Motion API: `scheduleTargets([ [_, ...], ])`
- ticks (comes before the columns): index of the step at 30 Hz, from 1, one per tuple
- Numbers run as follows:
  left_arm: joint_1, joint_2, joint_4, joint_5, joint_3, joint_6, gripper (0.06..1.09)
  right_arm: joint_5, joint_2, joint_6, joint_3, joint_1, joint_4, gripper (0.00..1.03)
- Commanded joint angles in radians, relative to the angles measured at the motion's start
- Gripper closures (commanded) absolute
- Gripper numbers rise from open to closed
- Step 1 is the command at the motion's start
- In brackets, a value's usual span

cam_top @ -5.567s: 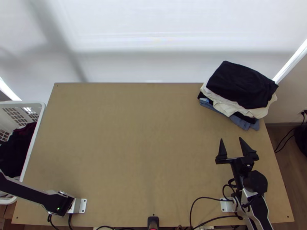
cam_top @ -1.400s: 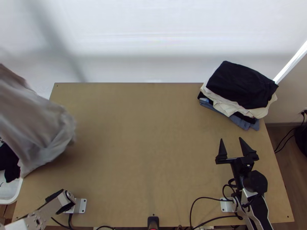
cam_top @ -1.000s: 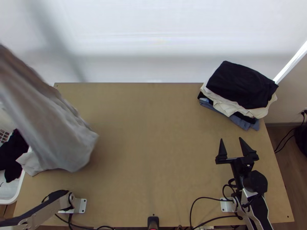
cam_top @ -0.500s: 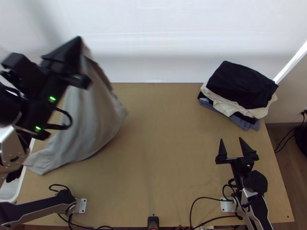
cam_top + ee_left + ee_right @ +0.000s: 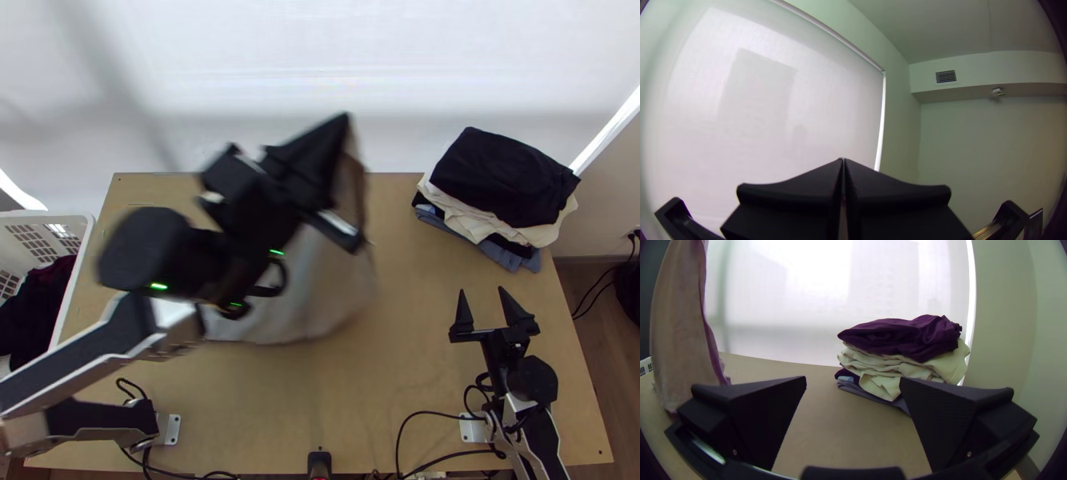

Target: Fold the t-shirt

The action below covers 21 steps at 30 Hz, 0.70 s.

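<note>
Evidently the left gripper (image 5: 346, 120) has its fingers pressed together on an upper part of the t-shirt (image 5: 320, 296), holding it over the left-to-middle part of the counter (image 5: 344, 384). Hanging it from one pinched spot probably lets the weight of the cloth pull out the bunching, so that it can be laid down flatter; it drapes in long loose folds, neither spread nor folded, and whether its hem touches the wood cannot be told. The right gripper (image 5: 482, 290) waits low at the near right with its fingers wide apart and nothing between them, presumably so it can take a second edge when the shirt comes within reach. Folded clothes (image 5: 504, 180) are stacked in the far right corner, dark on top, cream and blue beneath, likely put there to keep them out of the folding. At the left edge a white basket (image 5: 68, 296) holds dark garments (image 5: 36, 304), perhaps those waiting their turn. The counter is plain light wood, matt, flat enough to smooth cloth on. Behind its far edge a pale blind (image 5: 320, 64) glows with daylight, and higher in the room a small vent (image 5: 946, 76) sits in the whitish wall below the ceiling (image 5: 960, 26).
</note>
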Motion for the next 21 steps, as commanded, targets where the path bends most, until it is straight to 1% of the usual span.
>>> scheduleTargets([
  [1,-0.054,0.04,0.059,-0.007,0.086,0.031,1.05,0.008,-0.004,-0.01,-0.02,-0.001,0.017,0.04],
  [3,-0.071,0.054,0.055,-0.01,0.08,0.023,1.05,0.008,-0.004,-0.012,-0.02,-0.001,0.017,0.04],
  [5,-0.077,0.05,0.03,-0.017,0.044,-0.021,1.05,0.008,-0.004,-0.012,-0.02,-0.001,0.017,0.04],
  [9,-0.088,0.0,-0.143,-0.028,-0.045,-0.212,1.05,0.008,-0.004,-0.01,-0.02,-0.001,0.017,0.04],
  [12,-0.113,-0.047,-0.255,-0.025,-0.12,-0.333,1.05,0.008,-0.004,-0.01,-0.02,-0.001,0.017,0.04],
  [13,-0.12,-0.064,-0.283,-0.008,-0.154,-0.365,1.05,0.008,-0.004,-0.01,-0.02,-0.001,0.017,0.04],
  [14,-0.123,-0.081,-0.303,0.029,-0.192,-0.386,1.03,0.008,-0.004,-0.01,-0.02,-0.001,0.017,0.04],
  [15,-0.127,-0.099,-0.304,0.05,-0.229,-0.399,0.96,0.008,-0.004,-0.012,-0.02,-0.001,0.017,0.04],
  [16,-0.127,-0.113,-0.312,0.076,-0.255,-0.416,0.84,0.008,-0.004,-0.012,-0.022,-0.001,0.017,0.04],
  [17,-0.127,-0.127,-0.338,0.115,-0.273,-0.432,0.67,0.008,-0.004,-0.01,-0.02,-0.001,0.017,0.04],
  [18,-0.127,-0.133,-0.358,0.141,-0.281,-0.434,0.52,0.008,-0.004,-0.01,-0.02,-0.001,0.017,0.04],
  [20,-0.125,-0.151,-0.398,0.182,-0.281,-0.434,0.4,0.008,-0.004,-0.01,-0.02,-0.001,0.017,0.04],
  [21,-0.125,-0.162,-0.399,0.197,-0.286,-0.434,0.24,0.008,-0.004,-0.012,-0.02,-0.001,0.017,0.04],
])
